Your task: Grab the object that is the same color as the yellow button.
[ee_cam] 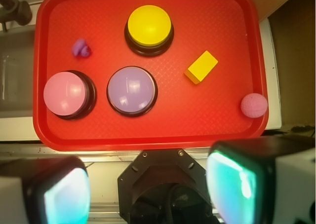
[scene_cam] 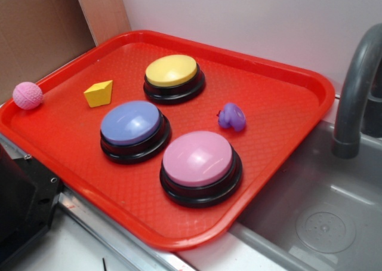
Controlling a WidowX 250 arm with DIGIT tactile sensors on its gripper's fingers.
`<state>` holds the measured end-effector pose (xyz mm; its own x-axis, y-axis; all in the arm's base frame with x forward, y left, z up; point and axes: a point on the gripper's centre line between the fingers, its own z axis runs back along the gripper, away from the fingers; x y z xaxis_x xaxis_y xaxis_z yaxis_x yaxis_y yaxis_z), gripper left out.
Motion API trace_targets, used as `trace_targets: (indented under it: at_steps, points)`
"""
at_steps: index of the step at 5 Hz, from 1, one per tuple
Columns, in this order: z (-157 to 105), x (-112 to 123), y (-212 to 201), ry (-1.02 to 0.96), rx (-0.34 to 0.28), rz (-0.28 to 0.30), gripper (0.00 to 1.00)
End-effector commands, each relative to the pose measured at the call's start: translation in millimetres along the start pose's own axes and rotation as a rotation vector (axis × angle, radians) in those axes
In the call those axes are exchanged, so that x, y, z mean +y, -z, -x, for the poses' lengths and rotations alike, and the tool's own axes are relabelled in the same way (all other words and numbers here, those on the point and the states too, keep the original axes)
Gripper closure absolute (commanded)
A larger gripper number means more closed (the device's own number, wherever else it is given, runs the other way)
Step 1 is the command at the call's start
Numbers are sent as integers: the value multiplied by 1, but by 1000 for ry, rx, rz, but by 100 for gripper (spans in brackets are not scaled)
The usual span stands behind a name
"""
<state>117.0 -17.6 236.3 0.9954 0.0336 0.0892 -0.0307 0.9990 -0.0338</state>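
The object, a small yellow wedge-like block (scene_cam: 99, 94) (ee_cam: 201, 67), lies on the red tray (scene_cam: 286, 104) (ee_cam: 197, 120). It is near the tray's left side in the exterior view, apart from everything else. The yellow button (scene_cam: 172, 71) (ee_cam: 149, 25), a yellow dome on a black base, stands at the tray's far middle. My gripper (ee_cam: 153, 189) shows only in the wrist view. It hangs high above the tray's near edge, open, its fingers (ee_cam: 237, 184) wide apart and holding nothing. The block is well ahead of it, to the right.
On the tray also stand a blue-purple button (scene_cam: 132, 123) (ee_cam: 132, 89) and a pink button (scene_cam: 199, 159) (ee_cam: 65, 93). A small purple toy (scene_cam: 231, 116) (ee_cam: 81, 48) and a pink ball (scene_cam: 27, 95) (ee_cam: 254, 105) lie there too. A grey sink (scene_cam: 322, 223) with faucet (scene_cam: 358, 86) is right of the tray.
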Motion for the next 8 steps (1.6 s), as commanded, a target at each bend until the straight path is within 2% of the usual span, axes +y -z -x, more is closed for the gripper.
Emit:
trace_targets:
  at_steps: [1, 2, 3, 4, 5, 8]
  points:
    - [0, 0, 0, 0, 0, 0, 0]
    - [-4, 33, 38, -141, 43, 21, 0]
    - [-10, 51, 58, -289, 75, -5, 0]
    - [-22, 64, 64, -536, 14, -61, 0]
    - [-29, 70, 68, -772, 124, -190, 0]
    - [-29, 70, 68, -772, 124, -190, 0]
